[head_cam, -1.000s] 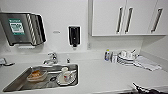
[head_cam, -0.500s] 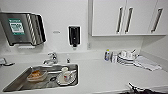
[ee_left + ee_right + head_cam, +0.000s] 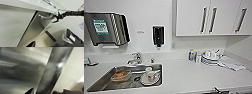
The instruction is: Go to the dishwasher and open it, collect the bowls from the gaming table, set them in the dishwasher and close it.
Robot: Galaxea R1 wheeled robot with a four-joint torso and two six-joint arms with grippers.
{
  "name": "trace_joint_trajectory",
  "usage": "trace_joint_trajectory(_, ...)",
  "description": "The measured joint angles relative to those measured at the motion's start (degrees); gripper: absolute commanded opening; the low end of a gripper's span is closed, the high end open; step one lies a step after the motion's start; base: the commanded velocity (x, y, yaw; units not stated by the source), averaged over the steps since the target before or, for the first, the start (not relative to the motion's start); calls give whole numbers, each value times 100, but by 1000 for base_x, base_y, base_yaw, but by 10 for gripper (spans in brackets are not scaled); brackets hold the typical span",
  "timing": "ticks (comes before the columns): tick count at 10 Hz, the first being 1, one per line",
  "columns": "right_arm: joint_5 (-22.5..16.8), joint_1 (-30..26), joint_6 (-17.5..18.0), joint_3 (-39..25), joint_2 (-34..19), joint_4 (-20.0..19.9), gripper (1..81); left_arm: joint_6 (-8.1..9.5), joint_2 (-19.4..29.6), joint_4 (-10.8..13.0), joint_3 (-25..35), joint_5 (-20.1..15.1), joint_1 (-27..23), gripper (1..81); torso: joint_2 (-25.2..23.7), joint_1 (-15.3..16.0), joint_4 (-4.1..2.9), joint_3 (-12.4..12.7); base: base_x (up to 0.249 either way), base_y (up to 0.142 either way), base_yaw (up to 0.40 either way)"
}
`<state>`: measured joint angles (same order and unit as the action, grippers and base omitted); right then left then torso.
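The dishwasher (image 3: 41, 26) sits under the white countertop (image 3: 37, 6), its brushed steel front shut and its bar handle (image 3: 43, 17) running across the top. In the left wrist view my right arm reaches in, and my right gripper (image 3: 55, 17) is at one end of that handle. Up close, the steel front (image 3: 18, 72) and the handle (image 3: 52, 72) loom large, with my right gripper (image 3: 48, 91) open and the handle passing between its fingertips. A dark tip of my left gripper (image 3: 31, 44) shows low down, away from the dishwasher. The bowls and the gaming table are out of view.
Ahead is the counter with a steel sink (image 3: 99, 85) holding dishes, a faucet (image 3: 135, 58), a towel dispenser (image 3: 106, 28), a soap dispenser (image 3: 158, 36), stacked plates (image 3: 210, 58) and a folded cloth (image 3: 231, 63). A white cabinet door (image 3: 12, 25) adjoins the dishwasher.
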<state>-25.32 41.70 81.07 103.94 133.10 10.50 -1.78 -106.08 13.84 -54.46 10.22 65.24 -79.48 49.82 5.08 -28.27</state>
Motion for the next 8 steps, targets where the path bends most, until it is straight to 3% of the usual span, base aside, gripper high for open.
trace_joint_trajectory(4, 215, 90, 41, -29, 4, 140, 811, 2, -26, 7, -1, -5, 5, 811, 0, 0, 0, 0, 0, 0, 0)
trace_joint_trajectory(8, 518, 173, 49, -672, -553, 450, 811, 2, -54, 7, -39, -13, 2, 811, 0, 0, 0, 0, 0, 0, 0)
